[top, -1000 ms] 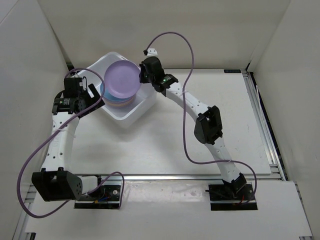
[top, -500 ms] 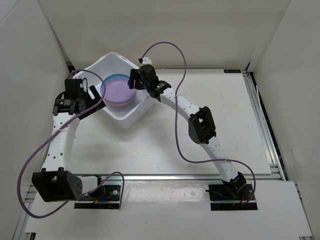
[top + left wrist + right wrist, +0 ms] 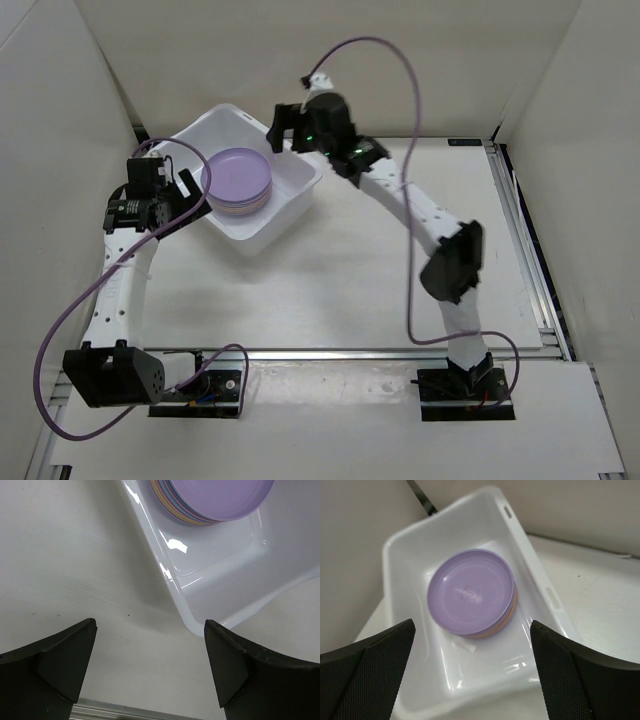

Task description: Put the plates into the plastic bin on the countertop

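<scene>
A stack of plates (image 3: 238,178) with a purple one on top lies flat inside the white plastic bin (image 3: 287,212) at the countertop's (image 3: 330,270) back left. In the right wrist view the plates (image 3: 470,592) sit in the bin (image 3: 540,582) below my open right gripper (image 3: 471,625), which holds nothing. From above, the right gripper (image 3: 284,126) hovers over the bin's far right rim. My left gripper (image 3: 186,190) is open and empty beside the bin's left wall. Its own view shows the left gripper (image 3: 150,624) over bare table, with the bin's corner (image 3: 172,582) and the plates (image 3: 215,497) ahead.
Metal rails (image 3: 530,260) run along the right and near edges of the table. Enclosure walls (image 3: 90,110) stand close behind and left of the bin. Purple cables (image 3: 410,250) loop off both arms.
My right gripper opened and let the purple plate drop flat onto the stack in the bin, then rose and drew back toward the bin's far right. The left arm stayed put.
</scene>
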Robot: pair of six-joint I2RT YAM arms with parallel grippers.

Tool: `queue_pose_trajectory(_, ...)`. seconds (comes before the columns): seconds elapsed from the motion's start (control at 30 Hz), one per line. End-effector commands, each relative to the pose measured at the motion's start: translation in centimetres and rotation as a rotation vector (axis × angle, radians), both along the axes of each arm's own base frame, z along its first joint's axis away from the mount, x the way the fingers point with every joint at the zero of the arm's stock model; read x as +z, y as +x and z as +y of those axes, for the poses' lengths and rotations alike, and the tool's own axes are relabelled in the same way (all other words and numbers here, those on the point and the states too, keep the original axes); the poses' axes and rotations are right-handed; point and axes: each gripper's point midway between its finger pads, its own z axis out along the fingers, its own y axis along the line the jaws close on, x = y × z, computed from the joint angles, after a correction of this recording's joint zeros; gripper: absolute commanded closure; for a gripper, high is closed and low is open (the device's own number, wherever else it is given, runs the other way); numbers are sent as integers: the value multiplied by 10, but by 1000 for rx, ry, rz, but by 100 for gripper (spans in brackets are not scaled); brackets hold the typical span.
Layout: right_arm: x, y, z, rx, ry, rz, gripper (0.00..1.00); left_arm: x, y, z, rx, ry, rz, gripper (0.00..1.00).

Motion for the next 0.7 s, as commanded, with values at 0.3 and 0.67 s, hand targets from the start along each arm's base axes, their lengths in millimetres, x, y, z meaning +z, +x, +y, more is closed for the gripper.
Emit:
queue_pose_trajectory(0.3, -20, -128, -265, -431, -204, 234, 1, -12, 32, -20, -40, 30, -31, 0)
queue_pose_trajectory(0.67, -70, -182, -317, -579, -203, 308, 1, -8, 31, -40, -77, 47, -169, 0)
